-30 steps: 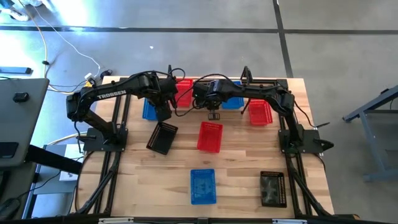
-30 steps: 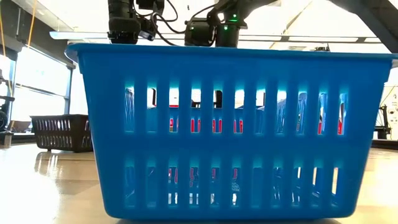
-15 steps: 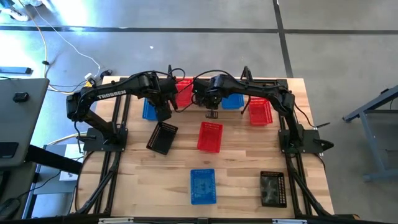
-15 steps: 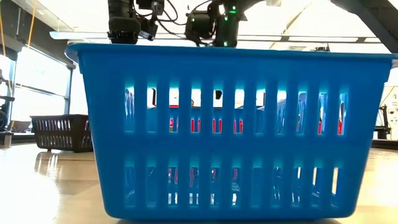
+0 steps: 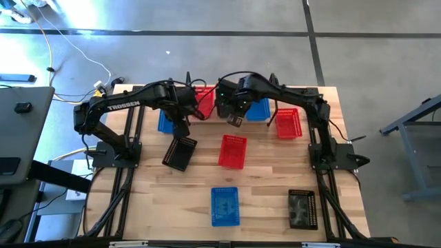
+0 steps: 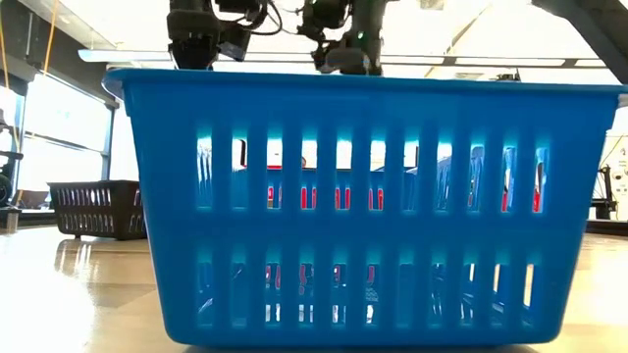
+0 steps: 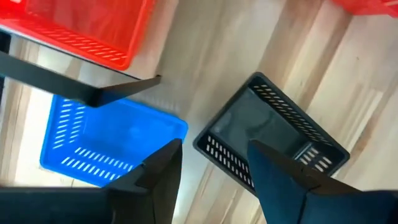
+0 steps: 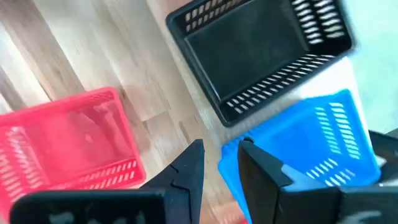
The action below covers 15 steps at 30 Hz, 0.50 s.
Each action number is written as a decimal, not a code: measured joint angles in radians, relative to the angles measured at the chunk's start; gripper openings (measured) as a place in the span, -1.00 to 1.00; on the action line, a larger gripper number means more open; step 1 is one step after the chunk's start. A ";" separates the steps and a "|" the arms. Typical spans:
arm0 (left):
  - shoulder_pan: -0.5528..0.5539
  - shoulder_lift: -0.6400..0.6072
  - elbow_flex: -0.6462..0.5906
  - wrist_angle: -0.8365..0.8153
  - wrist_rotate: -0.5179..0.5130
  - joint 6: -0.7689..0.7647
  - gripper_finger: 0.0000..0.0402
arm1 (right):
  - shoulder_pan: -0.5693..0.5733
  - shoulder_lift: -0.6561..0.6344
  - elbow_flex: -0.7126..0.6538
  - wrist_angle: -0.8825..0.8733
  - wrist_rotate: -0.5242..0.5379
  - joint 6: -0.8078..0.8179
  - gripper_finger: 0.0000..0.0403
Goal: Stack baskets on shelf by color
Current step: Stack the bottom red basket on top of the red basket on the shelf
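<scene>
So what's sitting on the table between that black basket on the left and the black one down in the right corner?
In the high view, the front blue basket lies roughly between the left black basket and the corner one.

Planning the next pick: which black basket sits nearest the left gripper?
The black basket lying skewed just in front of the left gripper. The other loose black basket sits at the table's front right corner, far from it.

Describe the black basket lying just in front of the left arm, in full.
The black basket is a small rectangular plastic tub with rows of slots in its walls and a solid floor. It is empty, upright with its opening up, and turned askew on the wooden table. Nothing touches it: the left gripper hangs above its far end, fingers apart, and the blue basket lies clear of it.
</scene>
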 joint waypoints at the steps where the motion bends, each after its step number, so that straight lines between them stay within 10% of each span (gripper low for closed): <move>1: -0.009 0.000 0.000 0.000 0.000 0.006 -0.13 | 0.000 -0.017 0.000 -0.006 0.001 0.019 -0.58; 15: -0.194 0.000 0.000 0.134 0.037 0.048 -0.13 | 0.061 -0.205 0.000 -0.087 0.097 0.226 -0.58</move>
